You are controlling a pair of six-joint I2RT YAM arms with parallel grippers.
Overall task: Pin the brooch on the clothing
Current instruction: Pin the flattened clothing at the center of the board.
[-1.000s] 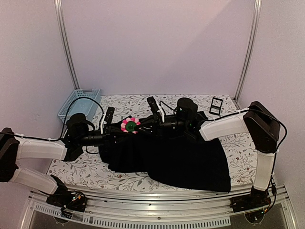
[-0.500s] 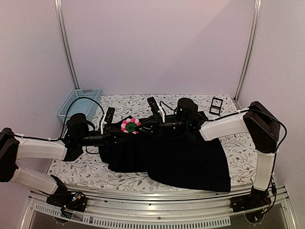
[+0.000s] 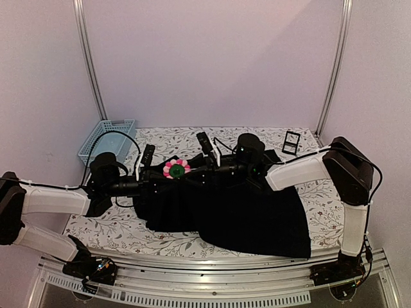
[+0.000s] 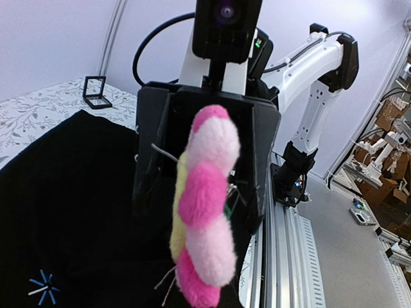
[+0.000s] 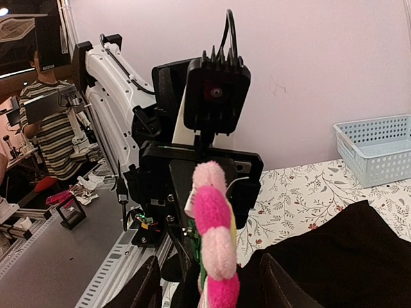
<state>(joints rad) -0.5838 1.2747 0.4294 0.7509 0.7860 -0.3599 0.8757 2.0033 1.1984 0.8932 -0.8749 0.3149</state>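
The floral worktop (image 3: 103, 228) is being covered across its middle by the black short-sleeved shirt (image 3: 244, 212). The right end effector (image 3: 194, 168), reaching in from three o'clock, is half open and closing. The left end effector (image 3: 159, 172), reaching in from nine o'clock, is being held closed on the pink flower brooch (image 3: 174, 169), raised above the shirt toward ten o'clock from its middle. With only one grip, the brooch is being left liable to twist or drop. Slack fabric is likely to be bunched rather than pierced by the pin.

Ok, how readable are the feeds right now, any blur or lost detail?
Top external: even light, sharp, but the black shirt shows little fold detail. Left wrist: the brooch sits so close it looks slightly soft. Right wrist: crisp up front, dim background at left.
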